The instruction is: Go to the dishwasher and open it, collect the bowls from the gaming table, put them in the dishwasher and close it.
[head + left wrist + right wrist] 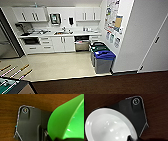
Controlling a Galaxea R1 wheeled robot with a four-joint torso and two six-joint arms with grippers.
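Observation:
The dishwasher (82, 44) sits under the counter at the back of the kitchenette, its grey front lowered and a dark inside showing above it. A corner of the gaming table (7, 84), with a green field and rods, shows at the lower left of the head view. In the left wrist view a bright green bowl (67, 120) hangs over a brown wood-grain floor, with my left gripper (60, 139) shut on its rim. A white bowl (109, 127) shows in the right wrist view, also above the wood-grain floor, with my right gripper (132, 138) shut on its edge.
Three grey bins, one with a blue lid (103, 60), one with a green lid (98, 47) and one with a black lid, stand right of the dishwasher by the wall. White cabinets and a sink counter (62, 33) line the back. Light kitchen flooring (57, 66) meets brown wood-look flooring. A white door (155, 45) stands at the right.

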